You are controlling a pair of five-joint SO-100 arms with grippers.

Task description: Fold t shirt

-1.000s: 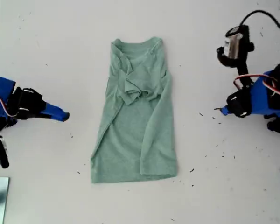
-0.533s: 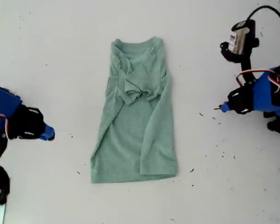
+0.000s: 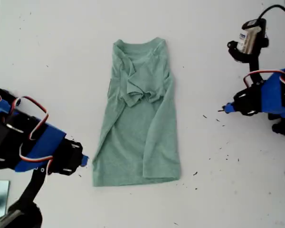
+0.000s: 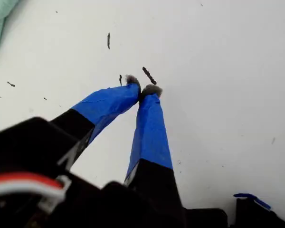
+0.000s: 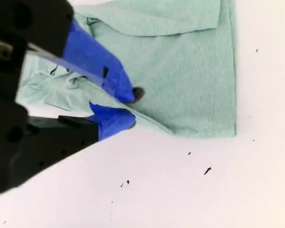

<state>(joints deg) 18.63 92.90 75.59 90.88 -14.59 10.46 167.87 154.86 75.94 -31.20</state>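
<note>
The white table (image 3: 47,38) fills the exterior view, and I have nothing else on it but the garment and my two arms.

The t shirt (image 3: 142,137) lies flat in the middle of the table. Its ribbed neckline points toward the top of the exterior view and its hem toward the bottom. Both long sides are folded in over the body, so it forms a narrow strip. The sleeves are bunched in a crumpled knot over the chest.

My second pincer (image 3: 84,161) reaches in from the exterior view's left, just beside the hem corner on that side. In the second wrist view its blue-taped fingers (image 5: 129,107) stand slightly apart over the shirt's edge. I cannot tell whether they touch the cloth, and nothing is held between them.

My first pincer (image 3: 224,109) is at the exterior view's right, well apart from the shirt. Its taped tips (image 4: 143,89) are pressed together on nothing, over bare table.

Small dark specks (image 3: 195,174) are scattered on the table on that side.
</note>
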